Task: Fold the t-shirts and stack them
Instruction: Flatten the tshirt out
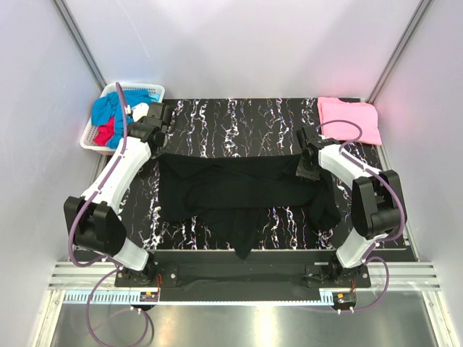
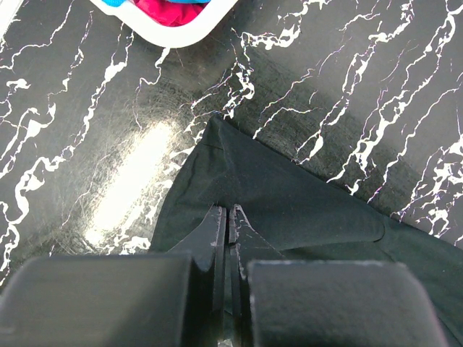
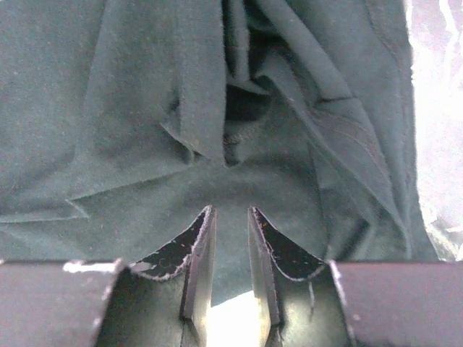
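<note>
Left end effector [image 2: 228, 211]: 10 o'clock, pointing down, clamped on black t-shirt [image 1: 239, 189] corner. Right end effector [image 3: 231, 211]: 2 o'clock, jaws slightly apart above same shirt.

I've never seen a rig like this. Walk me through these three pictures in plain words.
Two white robot arms, the left arm and the right arm, are bolted at the near edge of a black marbled table, each ending in a two-finger gripper. The wide picture looks down from above and behind them. The other two come from wrist cameras, so each shows its own fingers at the bottom. A large black t-shirt lies rumpled across the middle. A pink t-shirt lies folded at the far right corner. A white basket at the far left holds blue cloth and red cloth. The left gripper is pinched shut on the black t-shirt's edge. The right gripper is over the same shirt, fingers apart, nothing between them.
</note>
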